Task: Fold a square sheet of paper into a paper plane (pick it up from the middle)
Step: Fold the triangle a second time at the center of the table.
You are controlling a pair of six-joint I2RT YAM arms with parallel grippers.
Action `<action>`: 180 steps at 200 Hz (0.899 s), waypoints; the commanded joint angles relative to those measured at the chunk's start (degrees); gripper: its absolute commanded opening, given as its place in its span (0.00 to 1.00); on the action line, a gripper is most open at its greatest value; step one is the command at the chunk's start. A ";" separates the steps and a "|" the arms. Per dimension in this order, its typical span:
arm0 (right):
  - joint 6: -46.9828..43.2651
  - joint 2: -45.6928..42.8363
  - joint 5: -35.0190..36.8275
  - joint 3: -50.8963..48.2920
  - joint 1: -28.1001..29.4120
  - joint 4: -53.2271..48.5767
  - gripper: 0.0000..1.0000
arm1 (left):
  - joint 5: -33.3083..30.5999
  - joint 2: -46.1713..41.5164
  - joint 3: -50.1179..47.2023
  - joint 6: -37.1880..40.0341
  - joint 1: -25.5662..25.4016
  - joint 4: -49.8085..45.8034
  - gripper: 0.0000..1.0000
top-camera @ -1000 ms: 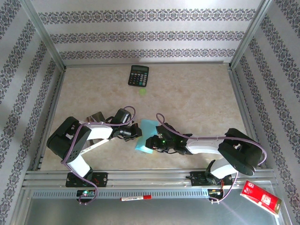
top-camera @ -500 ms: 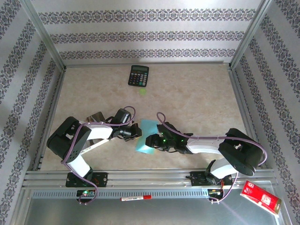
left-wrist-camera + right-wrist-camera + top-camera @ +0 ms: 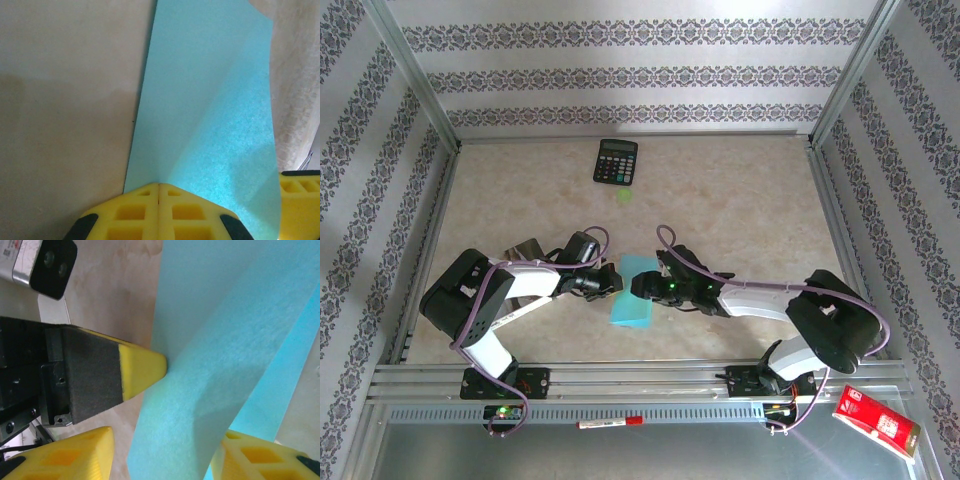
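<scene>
- A beige table (image 3: 750, 210) seen from above, inside a metal frame with patterned walls; two arms reach toward each other near its front edge
- The paper (image 3: 632, 300), light cyan, is between the two grippers at the near middle of the table; from above it shows as a narrow strip slanting down to the left
- The left gripper (image 3: 159, 192) has its yellow fingers pressed together, pinching one edge of the paper
- In the left wrist view a crease starts at that pinch and runs diagonally away across the paper
- The right gripper (image 3: 167, 442) has its yellow fingers apart; the paper passes up between them, curved and lifted off the table, and is not squeezed
- In the right wrist view the left gripper's yellow tip meets the left edge of the paper
- A black calculator (image 3: 616, 160) lies at the far side of the table, well apart from the paper
- A red box (image 3: 875, 420) lies off the table, on the metal ledge by the right arm's base
- A red-tipped pen (image 3: 610, 423) lies on the front rail
</scene>
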 commanded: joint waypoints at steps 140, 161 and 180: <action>8.54 5.87 -0.90 3.78 -4.87 -2.90 0.03 | -2.24 -3.49 -0.70 4.70 -0.30 -5.34 0.22; 10.49 5.35 -2.32 3.60 -5.31 -5.22 0.01 | -3.49 -11.09 -3.26 6.70 -0.82 -2.44 0.41; 11.72 4.01 -3.55 4.00 -5.91 -9.12 0.01 | -11.22 -19.98 -5.79 11.01 -5.12 -3.18 0.50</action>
